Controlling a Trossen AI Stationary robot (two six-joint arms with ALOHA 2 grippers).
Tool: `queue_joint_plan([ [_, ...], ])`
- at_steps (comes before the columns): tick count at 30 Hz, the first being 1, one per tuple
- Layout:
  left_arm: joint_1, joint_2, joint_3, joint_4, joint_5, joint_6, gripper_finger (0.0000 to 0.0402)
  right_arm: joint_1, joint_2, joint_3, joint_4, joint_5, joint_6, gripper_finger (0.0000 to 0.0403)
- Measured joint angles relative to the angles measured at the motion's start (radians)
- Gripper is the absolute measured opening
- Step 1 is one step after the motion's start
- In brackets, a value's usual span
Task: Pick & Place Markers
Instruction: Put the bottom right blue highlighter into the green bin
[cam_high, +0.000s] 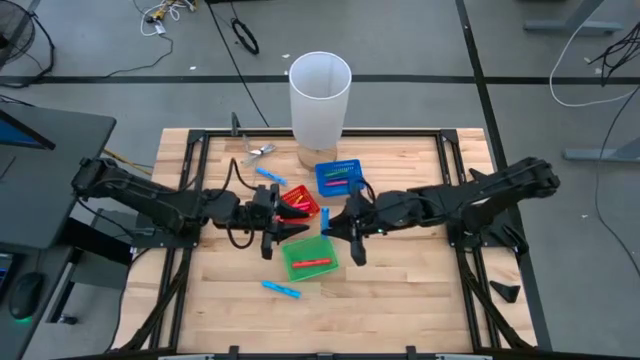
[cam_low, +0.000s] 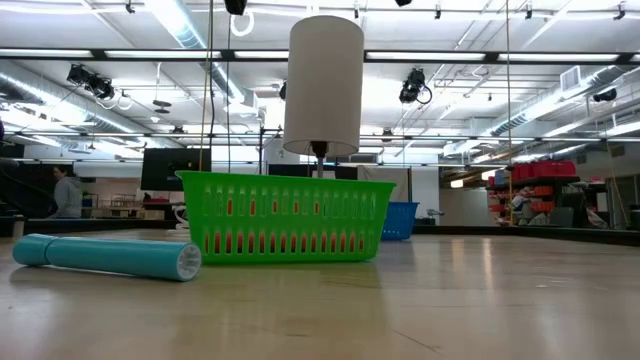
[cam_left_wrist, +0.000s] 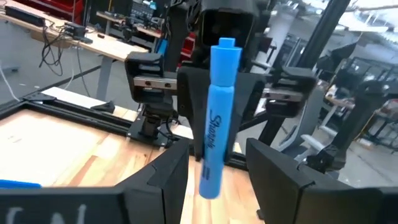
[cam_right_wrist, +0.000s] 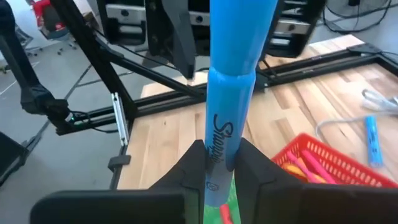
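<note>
Over the wooden table (cam_high: 400, 280), above the green basket (cam_high: 310, 262), the right gripper (cam_right_wrist: 217, 163) pinches a light blue Sharpie marker (cam_right_wrist: 231, 93) upright; facing it, the left gripper (cam_left_wrist: 217, 165) waits, fingers spread, not gripping the marker.

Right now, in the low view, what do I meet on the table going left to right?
marker lying flat → green basket → blue basket, farther back. The white cylinder stands over the green basket's span, so I leave it out.
</note>
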Motion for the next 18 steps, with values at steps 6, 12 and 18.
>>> queue_joint_plan([
  [6,0.0,0.003,0.067,-0.066,-0.001,0.034,0.0167,-0.019,0.067,0.09,-0.015,-0.038,-0.046,0.0045],
  [12,0.0,0.029,0.081,-0.074,0.005,0.032,0.0167,-0.031,0.101,0.15,-0.019,-0.055,-0.073,0.0045],
  [18,-0.002,0.046,0.081,-0.045,0.014,0.025,0.0167,-0.039,0.117,0.181,-0.031,-0.065,-0.083,0.0045],
])
